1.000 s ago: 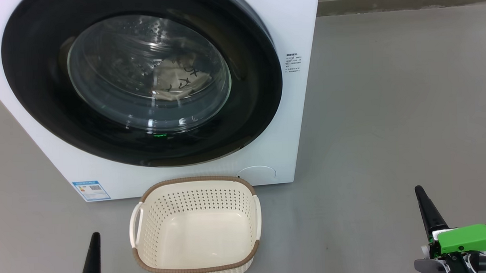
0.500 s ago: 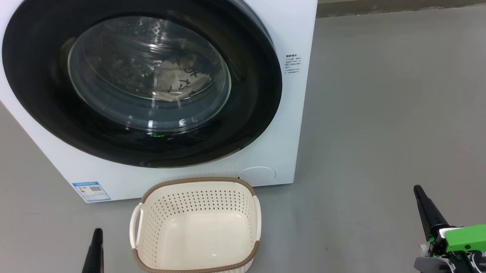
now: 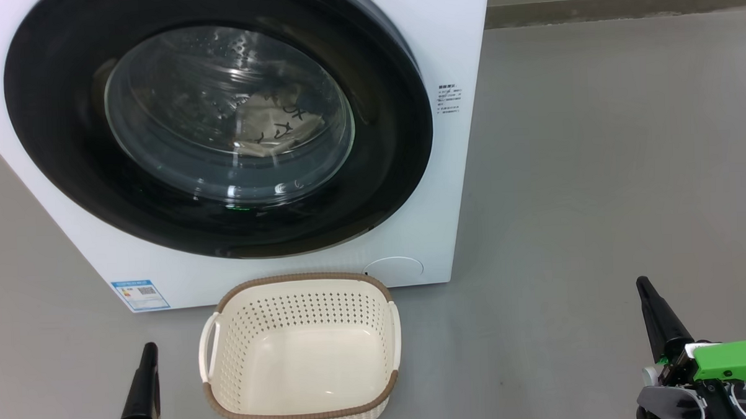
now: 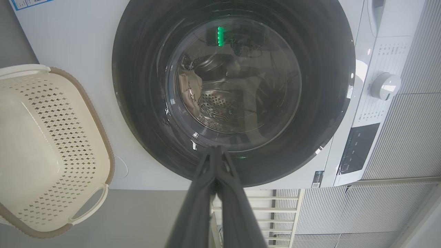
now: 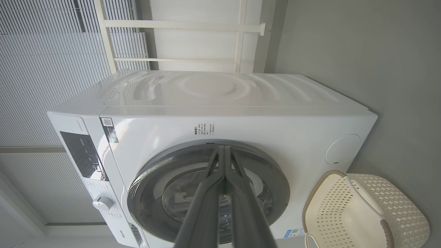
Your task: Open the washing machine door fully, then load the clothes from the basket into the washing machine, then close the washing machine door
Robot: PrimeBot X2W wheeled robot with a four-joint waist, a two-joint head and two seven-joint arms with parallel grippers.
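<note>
Lying inside the washing machine [image 3: 460,45], behind the closed washing machine door [image 3: 54,152] at upper left: the clothes [image 3: 277,123]. Just below, at bottom centre, the basket [image 3: 302,311]. At the lower corners, left gripper [image 3: 148,350] and right gripper [image 3: 646,290], each pinched together, gripping nothing.

Washing machine [image 3: 454,45]: white front-loader, stood on grey floor [image 3: 595,164].
Washing machine door [image 3: 54,152]: round, glossy black rim, bulging clear window; shut against the front.
Clothes [image 3: 277,129]: cream cloth, black marks; lay inside the drum behind the glass.
Basket [image 3: 306,416]: cream, perforated, brown rim; upright, empty, just before the machine's front.
</note>
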